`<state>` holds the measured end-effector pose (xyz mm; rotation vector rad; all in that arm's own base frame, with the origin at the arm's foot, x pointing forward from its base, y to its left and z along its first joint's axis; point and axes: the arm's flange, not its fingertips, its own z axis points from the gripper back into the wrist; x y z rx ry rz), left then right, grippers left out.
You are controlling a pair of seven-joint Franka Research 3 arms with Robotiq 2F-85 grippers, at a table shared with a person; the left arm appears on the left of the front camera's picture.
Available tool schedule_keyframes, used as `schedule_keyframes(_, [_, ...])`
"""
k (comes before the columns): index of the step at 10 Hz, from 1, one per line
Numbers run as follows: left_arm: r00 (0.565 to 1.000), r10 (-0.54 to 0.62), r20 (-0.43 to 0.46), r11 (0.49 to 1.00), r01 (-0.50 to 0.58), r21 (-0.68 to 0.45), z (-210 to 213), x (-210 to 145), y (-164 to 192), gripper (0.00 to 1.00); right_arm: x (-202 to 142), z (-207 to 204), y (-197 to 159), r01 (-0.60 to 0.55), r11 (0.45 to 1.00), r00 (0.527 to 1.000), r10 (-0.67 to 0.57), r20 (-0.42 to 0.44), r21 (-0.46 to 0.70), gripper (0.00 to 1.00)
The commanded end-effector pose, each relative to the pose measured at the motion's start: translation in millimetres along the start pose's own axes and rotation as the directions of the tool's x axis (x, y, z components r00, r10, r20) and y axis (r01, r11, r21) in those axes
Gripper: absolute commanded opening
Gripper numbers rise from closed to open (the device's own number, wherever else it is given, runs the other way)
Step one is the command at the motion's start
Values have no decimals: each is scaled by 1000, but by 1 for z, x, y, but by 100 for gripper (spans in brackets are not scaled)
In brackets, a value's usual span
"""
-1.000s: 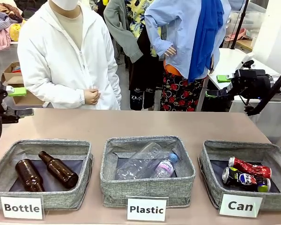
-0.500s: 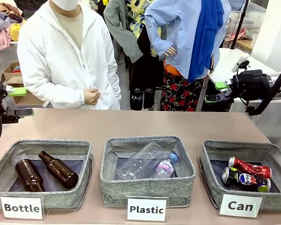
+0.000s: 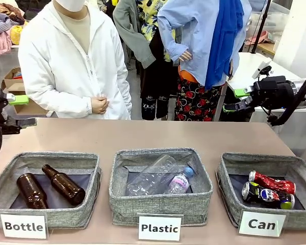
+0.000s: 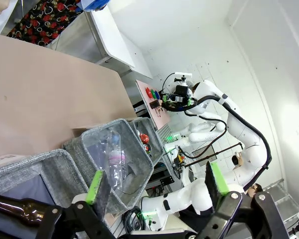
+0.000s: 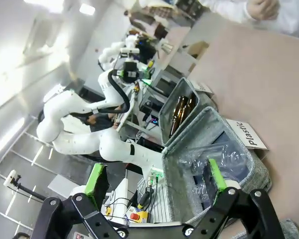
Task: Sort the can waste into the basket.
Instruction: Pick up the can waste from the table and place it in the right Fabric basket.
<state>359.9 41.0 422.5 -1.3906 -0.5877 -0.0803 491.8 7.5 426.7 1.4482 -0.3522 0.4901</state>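
Sorting looks finished: both cans (image 3: 269, 190) lie in the basket (image 3: 229, 188) well below the empty, spread right gripper (image 3: 240, 99), so nothing is left to pick.

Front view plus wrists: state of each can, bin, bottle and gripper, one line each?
Pepsi can: lying in Can basket.
Red can: crushed, same basket.
Brown bottles: lying in Bottle bin.
Plastic bottles: lying in Plastic bin.
Left gripper: open, empty.
Right gripper: open, empty.
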Motion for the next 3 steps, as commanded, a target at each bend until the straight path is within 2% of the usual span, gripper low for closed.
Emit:
schedule_keyframes(1, [1000, 9, 8, 1000, -9, -3, 1, -2, -4, 100, 4, 0, 3, -16, 1000, 1000, 16, -4, -18, 100])
schedule_keyframes(3, [1000, 9, 8, 1000, -9, -3, 1, -2, -4, 100, 4, 0, 3, -16, 1000, 1000, 16, -4, -18, 100])
